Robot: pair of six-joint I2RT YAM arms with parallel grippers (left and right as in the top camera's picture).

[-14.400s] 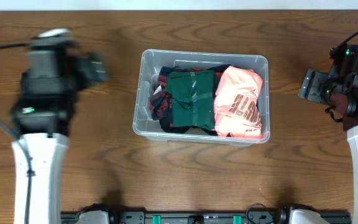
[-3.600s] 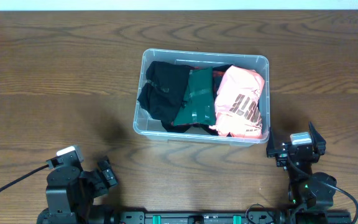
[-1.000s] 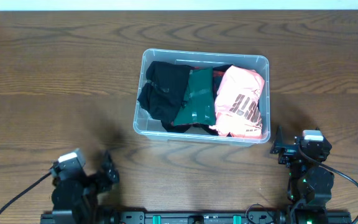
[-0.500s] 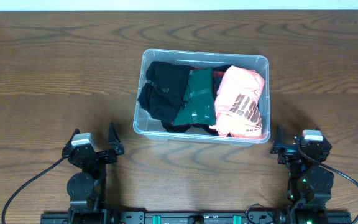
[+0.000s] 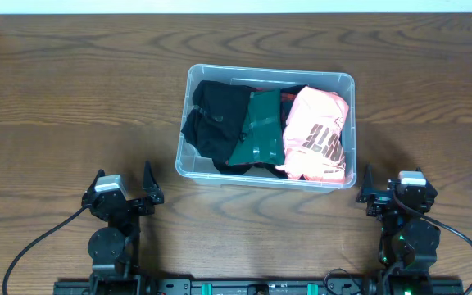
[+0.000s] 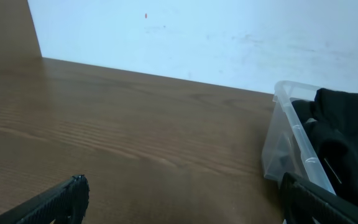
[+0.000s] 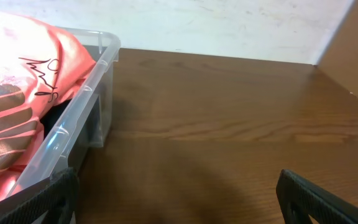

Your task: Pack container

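The clear plastic container stands at the table's middle. It holds a black garment on the left, a dark green one in the middle and a pink one on the right. My left gripper is open and empty near the front edge, left of the container. My right gripper is open and empty at the front right. The left wrist view shows the container's corner and the black garment past my open fingers. The right wrist view shows the rim and pink garment past my open fingers.
The wooden table lies bare on both sides of the container. A white wall stands behind the table's far edge. Both arms are folded low at the front edge.
Since a second ago the left arm shifted right and forward into its low position at the front edge. The right arm and the container's contents have not moved.
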